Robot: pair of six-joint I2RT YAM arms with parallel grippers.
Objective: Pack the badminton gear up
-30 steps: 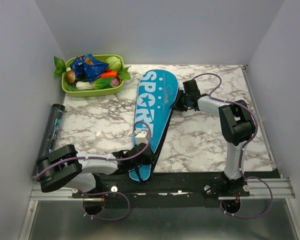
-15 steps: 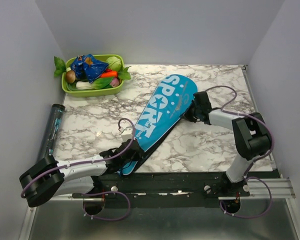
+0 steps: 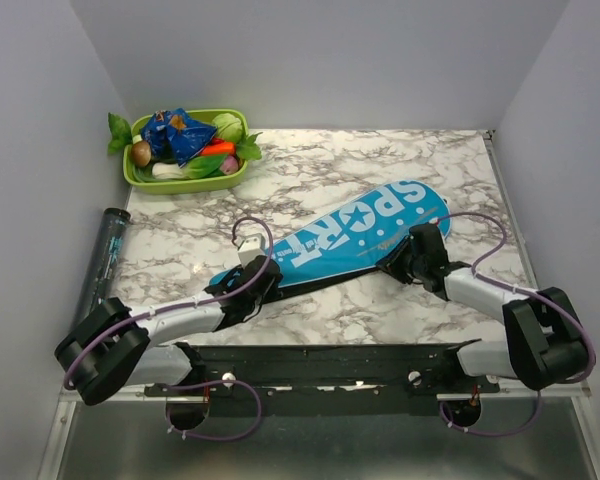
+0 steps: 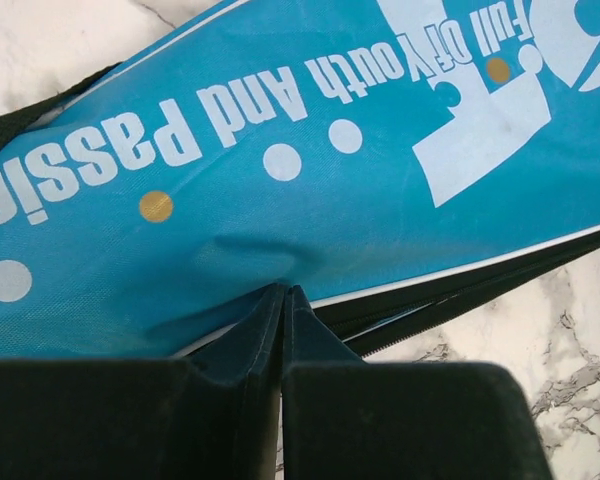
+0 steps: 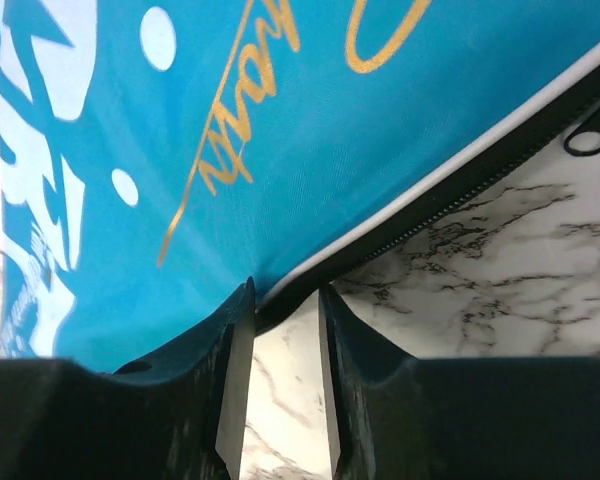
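Observation:
The blue racket-shaped cover (image 3: 350,232) lettered "SPORT" lies slantwise on the marble table, its wide end at the far right. My left gripper (image 3: 258,283) is shut on the cover's narrow end; in the left wrist view the jaws (image 4: 283,290) pinch the blue fabric (image 4: 280,120) by the black zip. My right gripper (image 3: 405,262) is at the wide end's near edge; in the right wrist view its jaws (image 5: 283,292) stand a little apart with the cover's black edge (image 5: 230,120) between the tips. The dark clear tube (image 3: 108,255) lies along the left edge. Rackets and shuttlecocks are hidden.
A green tray (image 3: 145,178) of toy vegetables sits at the far left corner. Grey walls close in the left, back and right. The black rail with the arm bases (image 3: 330,365) runs along the near edge.
Both arms have swung the cover clockwise, from nearly upright to lying slantwise. The wide end moved right and nearer with the right gripper; the left gripper carried the narrow end left.

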